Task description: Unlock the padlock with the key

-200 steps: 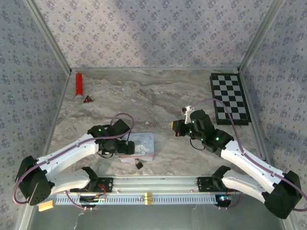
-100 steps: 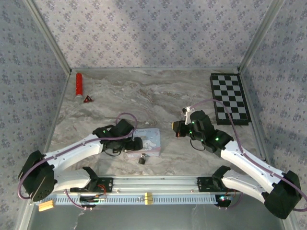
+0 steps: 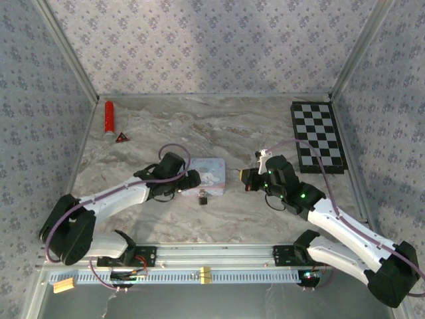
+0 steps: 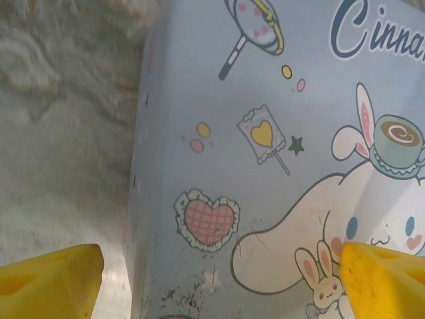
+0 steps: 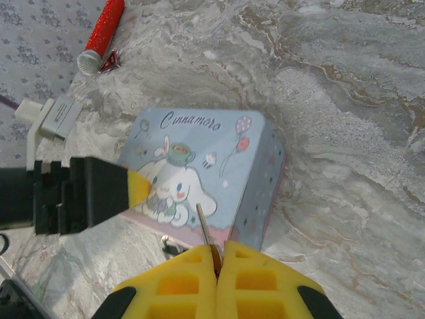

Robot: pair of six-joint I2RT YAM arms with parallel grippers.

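Observation:
The pastel cartoon tin [image 3: 212, 173] lies mid-table. The tiny blackish padlock [image 3: 204, 197] sits against the tin's near side; in the right wrist view it peeks out at the tin's edge [image 5: 170, 248]. My left gripper [image 3: 191, 179] hangs open over the tin's lid [image 4: 265, 166], its yellow fingertips [image 4: 53, 282] wide apart, one off the lid's edge and one above the cartoon. My right gripper [image 3: 244, 178] hovers to the right of the tin, shut on the key [image 5: 203, 224], whose thin blade points at the tin [image 5: 199, 159].
A red cylinder [image 3: 109, 117] and a small red triangle [image 3: 121, 137] lie at the far left by the wall. A black-and-white checkerboard [image 3: 317, 136] lies at the far right. Patterned walls enclose the table.
The left arm has moved away from the near edge and to the right, and the tin and padlock have shifted with it. The right gripper has barely moved and still holds the key.

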